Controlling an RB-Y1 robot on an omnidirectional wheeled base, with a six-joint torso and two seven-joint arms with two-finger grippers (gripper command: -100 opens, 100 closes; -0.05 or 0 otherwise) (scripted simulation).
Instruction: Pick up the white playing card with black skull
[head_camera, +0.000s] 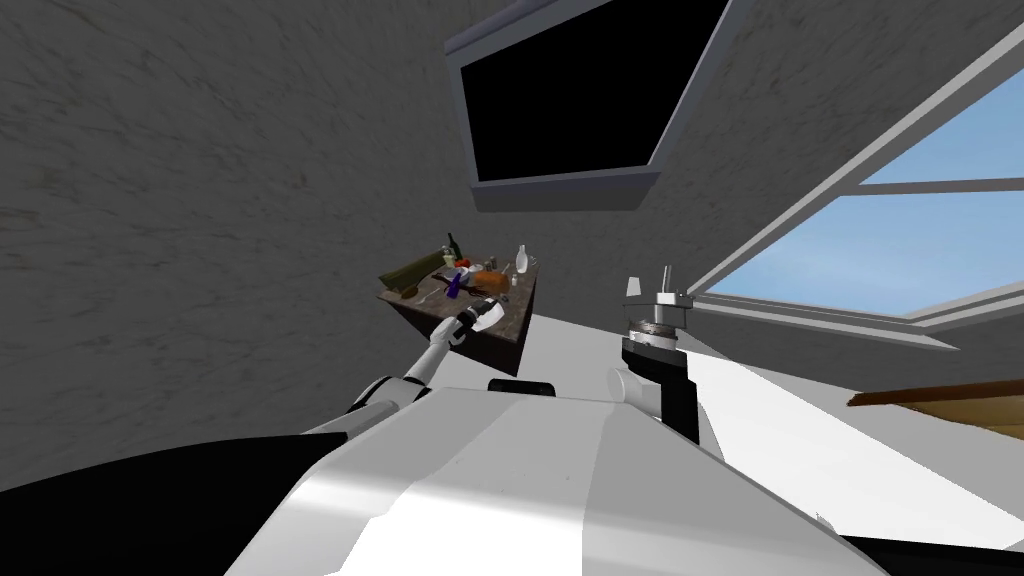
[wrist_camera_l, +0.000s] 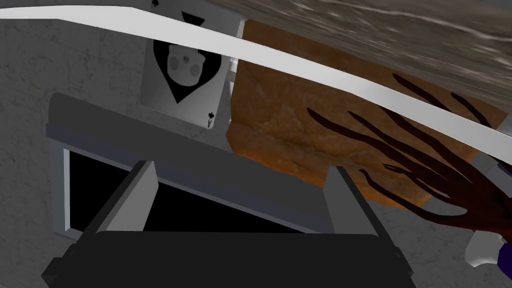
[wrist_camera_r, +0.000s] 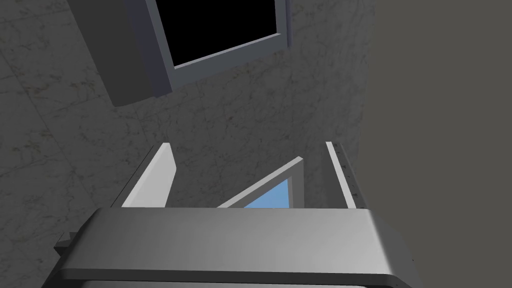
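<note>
Left wrist view: skull card (wrist_camera_l: 181, 82) beyond parted pincer (wrist_camera_l: 243, 169)

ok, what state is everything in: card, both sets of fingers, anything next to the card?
playing card: skull face showing, not gripped, beyond the left gripper.
left gripper: open, empty.
right gripper: open, empty, held up.
brown slab: beside the card, not gripped.
</note>
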